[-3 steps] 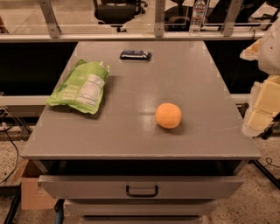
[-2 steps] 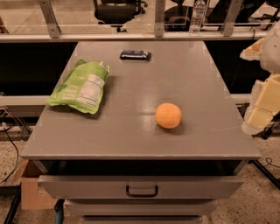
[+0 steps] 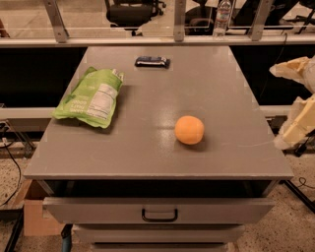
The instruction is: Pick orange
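Note:
The orange (image 3: 189, 130) is a small round matte fruit lying on the grey table top (image 3: 147, 147), right of centre and toward the front. My gripper (image 3: 291, 101) is at the right edge of the view, off the table's right side and well to the right of the orange. Its two cream-coloured fingers stand apart, one high (image 3: 288, 69) and one low (image 3: 297, 125), with nothing between them. It is partly cut off by the frame edge.
A green snack bag (image 3: 91, 98) lies on the table's left side. A small dark bar (image 3: 152, 61) lies at the back centre. A drawer with a handle (image 3: 159, 215) stands slightly open below the front edge. A water bottle (image 3: 222, 15) stands behind the table.

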### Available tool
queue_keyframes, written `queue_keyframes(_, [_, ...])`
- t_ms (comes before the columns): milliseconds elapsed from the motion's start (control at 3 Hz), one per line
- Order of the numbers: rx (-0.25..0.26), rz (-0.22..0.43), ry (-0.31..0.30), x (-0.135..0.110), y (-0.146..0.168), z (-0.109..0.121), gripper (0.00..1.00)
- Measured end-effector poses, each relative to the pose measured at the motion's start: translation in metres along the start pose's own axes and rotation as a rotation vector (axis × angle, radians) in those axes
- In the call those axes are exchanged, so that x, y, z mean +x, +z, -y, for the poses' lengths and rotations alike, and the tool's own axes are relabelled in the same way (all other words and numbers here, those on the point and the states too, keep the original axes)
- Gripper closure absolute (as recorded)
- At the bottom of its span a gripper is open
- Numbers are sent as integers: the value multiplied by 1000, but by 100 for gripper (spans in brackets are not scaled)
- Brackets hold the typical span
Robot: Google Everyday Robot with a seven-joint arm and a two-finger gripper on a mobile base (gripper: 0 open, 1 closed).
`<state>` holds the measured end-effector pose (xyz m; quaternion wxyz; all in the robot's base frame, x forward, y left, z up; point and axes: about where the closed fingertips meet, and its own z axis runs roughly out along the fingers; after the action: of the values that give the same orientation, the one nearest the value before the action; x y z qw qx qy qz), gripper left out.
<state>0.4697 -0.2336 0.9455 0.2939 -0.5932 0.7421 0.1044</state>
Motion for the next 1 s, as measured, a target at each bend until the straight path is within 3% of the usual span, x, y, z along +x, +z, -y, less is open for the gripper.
queue_keyframes(333, [-6,144,-89,-14,21,-3,0])
queue_keyframes(667, [4,196,-142,-29,43,-9,0])
queue_keyframes(1000, [12,192,-144,-35,68,-11,0])
